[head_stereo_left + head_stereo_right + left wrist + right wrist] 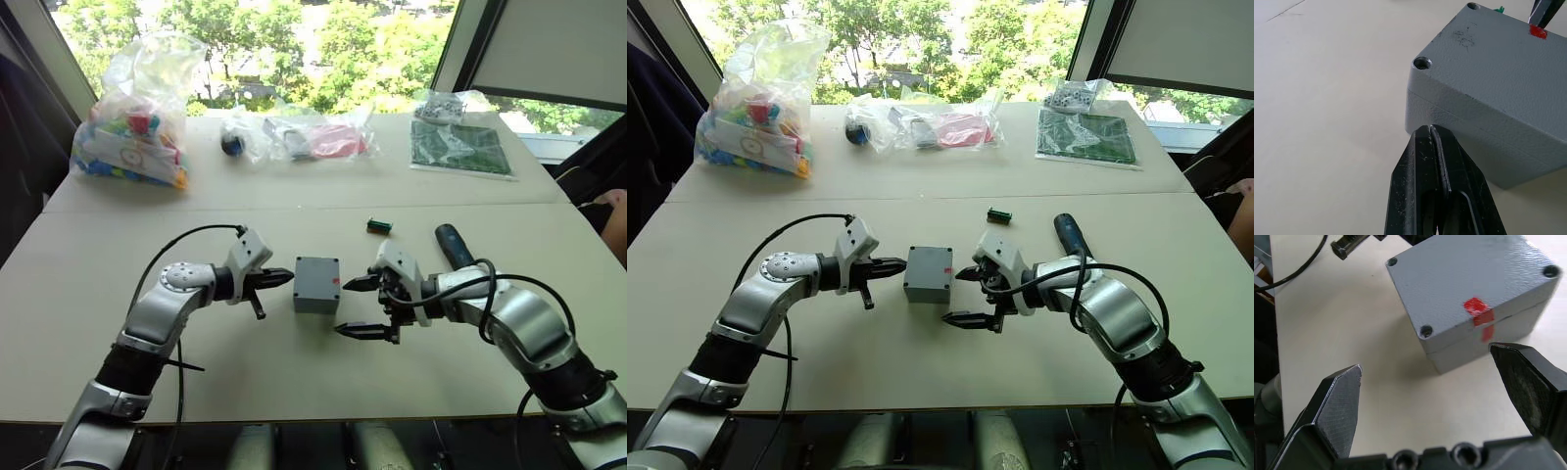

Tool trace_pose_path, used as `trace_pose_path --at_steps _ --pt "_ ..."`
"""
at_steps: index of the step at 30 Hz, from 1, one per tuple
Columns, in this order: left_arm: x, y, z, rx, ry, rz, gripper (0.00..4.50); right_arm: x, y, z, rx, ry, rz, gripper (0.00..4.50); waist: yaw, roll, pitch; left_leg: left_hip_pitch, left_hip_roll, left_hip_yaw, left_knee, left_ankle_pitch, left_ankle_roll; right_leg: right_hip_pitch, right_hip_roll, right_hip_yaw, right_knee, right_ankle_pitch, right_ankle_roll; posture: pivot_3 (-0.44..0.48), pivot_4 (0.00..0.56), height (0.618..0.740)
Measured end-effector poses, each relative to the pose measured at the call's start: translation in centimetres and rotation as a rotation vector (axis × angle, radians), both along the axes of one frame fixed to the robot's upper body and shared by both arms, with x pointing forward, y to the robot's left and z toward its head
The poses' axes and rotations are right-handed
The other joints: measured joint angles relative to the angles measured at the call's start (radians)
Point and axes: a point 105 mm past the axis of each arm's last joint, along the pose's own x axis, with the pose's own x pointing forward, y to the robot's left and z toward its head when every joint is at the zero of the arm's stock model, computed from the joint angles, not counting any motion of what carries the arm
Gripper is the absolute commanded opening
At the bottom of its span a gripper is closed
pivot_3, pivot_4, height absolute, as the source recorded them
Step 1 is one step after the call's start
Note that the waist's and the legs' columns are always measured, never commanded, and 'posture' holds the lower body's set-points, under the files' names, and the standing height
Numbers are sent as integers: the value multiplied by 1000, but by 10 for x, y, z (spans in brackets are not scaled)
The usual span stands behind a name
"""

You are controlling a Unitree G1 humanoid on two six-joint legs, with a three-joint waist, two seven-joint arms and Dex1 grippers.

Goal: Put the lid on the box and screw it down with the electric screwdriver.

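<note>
Lid already seated on box at bench centre, seam and red mark aligned. Left claw clenched, tips touching box side. Right claw released, spread wide beside box. Electric screwdriver lies untouched behind right arm; screwing apparently still to do.

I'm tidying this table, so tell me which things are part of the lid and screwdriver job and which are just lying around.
For the job:
box, with the lid already on it
screwdriver

Lying about:
toy bag
clear bags
green board
small green block
</note>
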Motion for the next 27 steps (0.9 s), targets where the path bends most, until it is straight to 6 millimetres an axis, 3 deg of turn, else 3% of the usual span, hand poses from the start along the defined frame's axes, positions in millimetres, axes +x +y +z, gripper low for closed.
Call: trace_pose_path --at_steps 3,5,6,9,11,13,15,18,20,23,27 --pt "3 19 19 -35 -5 45 0 41 -31 60 138 -147 -162 4467 1 0 0 0 0 0 0 0 0 0 1 0 1 0 -1 0 150 740" --pt "9 25 34 -76 -21 78 0 62 -36 82 205 -247 -221 4467 1 -2 -1 1 1 -1 -1 0 0 0 2 -2 1 0 -1 0 150 740" --pt "12 23 44 -96 -42 77 0 73 -35 83 228 -272 -249 4467 1 -3 -1 1 1 -1 -1 0 0 0 2 -2 1 0 -1 0 150 740" --pt "13 22 54 -115 -61 76 0 87 -32 59 216 -232 -283 4467 2 -2 -1 0 0 -1 -2 0 0 0 0 -2 1 0 -1 0 150 740" --pt "14 19 54 -144 -39 85 0 110 -32 41 199 -211 -353 4467 0 -2 -1 0 -1 1 -1 0 0 -1 -2 0 1 1 0 0 150 740" --pt "11 10 61 -170 -47 62 0 133 -26 31 176 -215 -409 4467 -4 -3 -1 0 -1 2 -1 1 -2 -1 -1 1 0 3 0 0 150 740" --pt "8 6 67 -163 -72 45 0 139 -23 27 151 -230 -412 4467 -3 -3 -1 0 -1 1 -2 1 -2 -2 -1 1 1 3 0 0 150 740" --pt "6 10 60 -156 -53 69 0 149 -27 11 107 -228 -451 3859 0 -2 -1 0 0 0 -3 1 -2 -2 0 0 1 3 0 0 150 740" --pt "6 12 57 -164 -31 92 0 152 -32 0 77 -220 -477 3196 1 -2 -1 0 -1 0 -3 3 -5 -2 -1 0 1 3 0 0 150 740" --pt "6 12 69 -199 -57 102 0 153 -35 -7 58 -217 -487 2126 -1 -2 -1 0 -1 0 -3 4 -7 -2 -1 1 1 3 0 0 150 740" --pt "5 11 74 -201 -70 96 0 155 -35 -3 64 -237 -482 2126 -4 -2 -1 0 -1 0 -3 4 -7 -2 0 0 2 3 0 0 150 740"
